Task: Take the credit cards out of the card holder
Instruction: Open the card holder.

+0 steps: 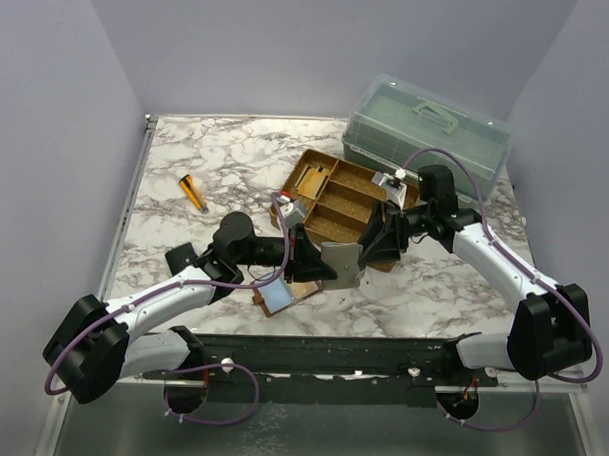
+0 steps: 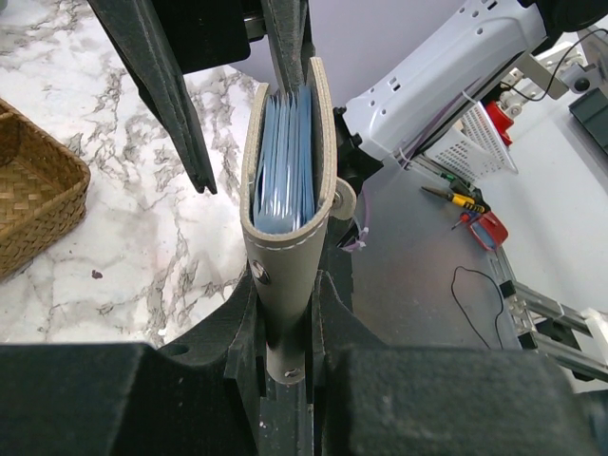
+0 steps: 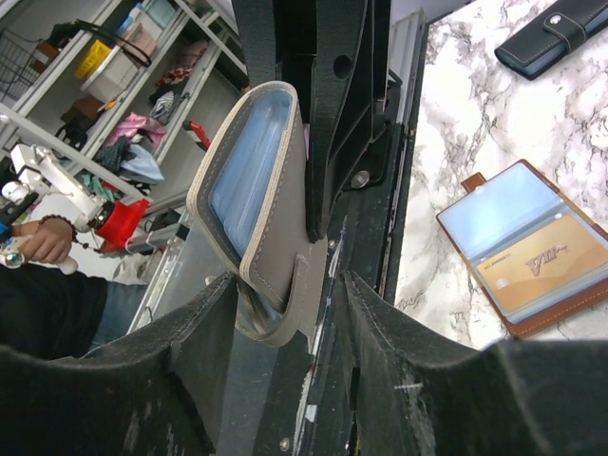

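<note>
As L gripper (image 2: 285, 328) pinches grey folder (image 2: 285, 180) — R gripper (image 3: 285, 313) unclear — R cam shows card holder (image 3: 532, 247) open.

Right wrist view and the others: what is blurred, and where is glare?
Right wrist view: own fingers blurred, grey folder sharp, pale sheen on the blue panel of the card holder. Left wrist view: folder stitching sharp. Top external view: even light, faint shadows.

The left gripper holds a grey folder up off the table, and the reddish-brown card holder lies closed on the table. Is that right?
Not quite. The card holder lies open on the table, not closed: the right wrist view shows its blue and tan inner panels facing up. The left gripper does hold the grey folder off the table.
</note>
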Controlling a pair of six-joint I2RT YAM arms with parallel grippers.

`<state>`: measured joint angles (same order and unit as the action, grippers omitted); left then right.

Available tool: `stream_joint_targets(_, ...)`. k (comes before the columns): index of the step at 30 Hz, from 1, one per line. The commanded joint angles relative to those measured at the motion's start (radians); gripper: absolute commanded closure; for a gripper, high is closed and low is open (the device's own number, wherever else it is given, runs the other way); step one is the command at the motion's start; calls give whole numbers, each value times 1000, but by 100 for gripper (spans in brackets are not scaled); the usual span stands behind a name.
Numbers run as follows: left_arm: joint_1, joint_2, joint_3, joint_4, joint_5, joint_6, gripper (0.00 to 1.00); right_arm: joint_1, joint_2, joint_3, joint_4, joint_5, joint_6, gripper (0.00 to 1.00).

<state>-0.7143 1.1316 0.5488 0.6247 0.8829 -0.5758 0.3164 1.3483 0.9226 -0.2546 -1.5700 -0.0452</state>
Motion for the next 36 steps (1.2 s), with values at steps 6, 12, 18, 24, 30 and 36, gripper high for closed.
stream_joint_targets(6, 0, -18, -4, 73, 54, -4, 100, -8, -13, -1, -5, -268, -34, 53)
stream_joint_targets(12, 1, -12, -7, 73, 60, -4, 100, -12, -14, 18, -69, -271, -83, 58)
stream_joint_targets(18, 3, -14, -14, 73, 57, -1, 100, -14, -20, 22, -89, -272, -100, 51)
stream_joint_targets(24, 4, 3, -6, 75, 60, -3, 100, -14, -15, 16, -78, -252, -98, 54)
stream_joint_targets(30, 4, 28, 3, 85, 53, -12, 100, -13, -13, 12, -64, -228, -87, 55)
stream_joint_targets(36, 4, 65, 6, 94, -31, -9, 98, 1, -14, 9, -70, -190, -93, 53)
